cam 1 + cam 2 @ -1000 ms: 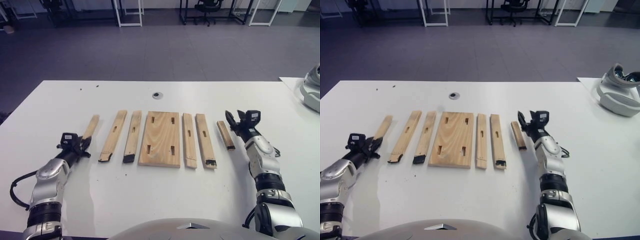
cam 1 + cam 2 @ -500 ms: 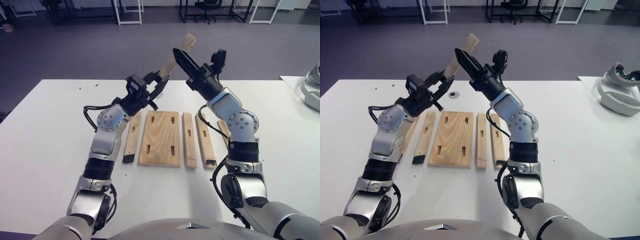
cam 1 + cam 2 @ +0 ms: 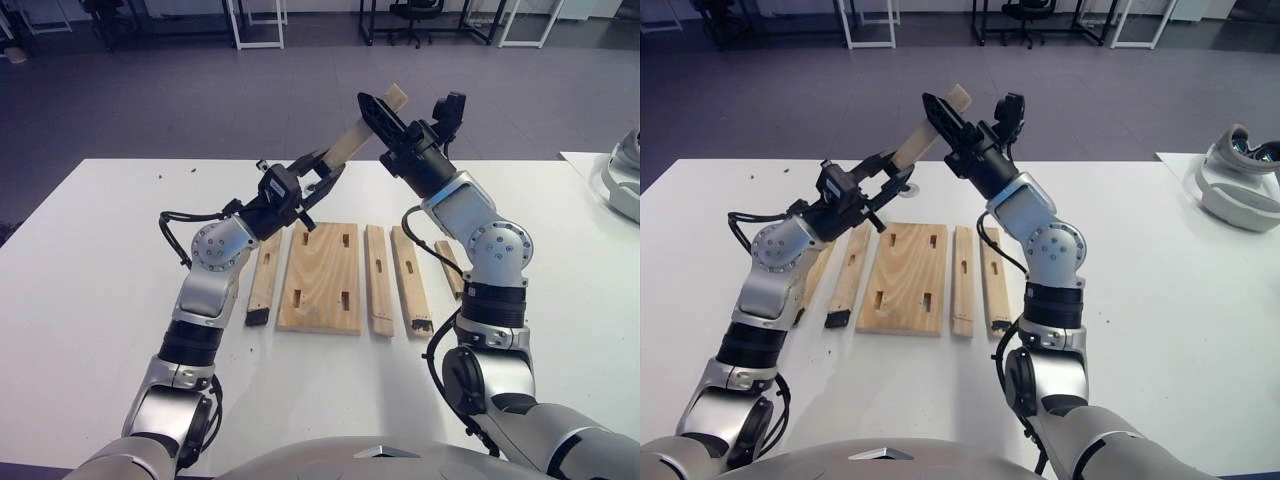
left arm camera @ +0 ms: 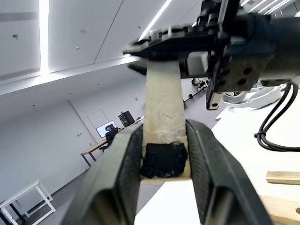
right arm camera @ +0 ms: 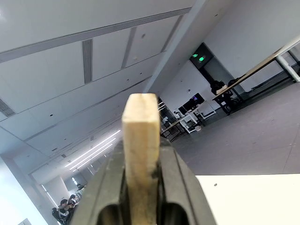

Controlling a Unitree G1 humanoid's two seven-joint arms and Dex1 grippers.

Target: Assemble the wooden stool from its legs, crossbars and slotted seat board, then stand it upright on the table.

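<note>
Both arms are raised over the white surface point(image 3: 120, 260), and together they hold one wooden bar point(image 3: 352, 140) in the air, above the far part of the surface. The bar is tilted, with its lower end toward the robot's left and its upper end higher and toward the right. The left gripper point(image 3: 320, 172) has the lower end, which is dark. Its fingers point(image 4: 124, 164) are closed on the two sides of the wood. The right gripper point(image 3: 380, 112) takes the bar near its upper end. Its fingers point(image 5: 110, 187) press the bar from both sides, and the pale tip of the bar stands out past them. The slotted seat board point(image 3: 320, 278) lies flat in the middle of the surface, with four slots in it. Just beside it on the left lies a long leg point(image 3: 264, 272), and one more piece point(image 3: 818, 272) lies farther left, partly hidden behind the left arm. On the right of the board two long pieces point(image 3: 378, 280) point(image 3: 410, 280) lie side by side, then a short crossbar point(image 3: 448, 262) near the right arm. A white headset point(image 3: 1238, 190) rests at the right edge, well apart from the wood.
</note>
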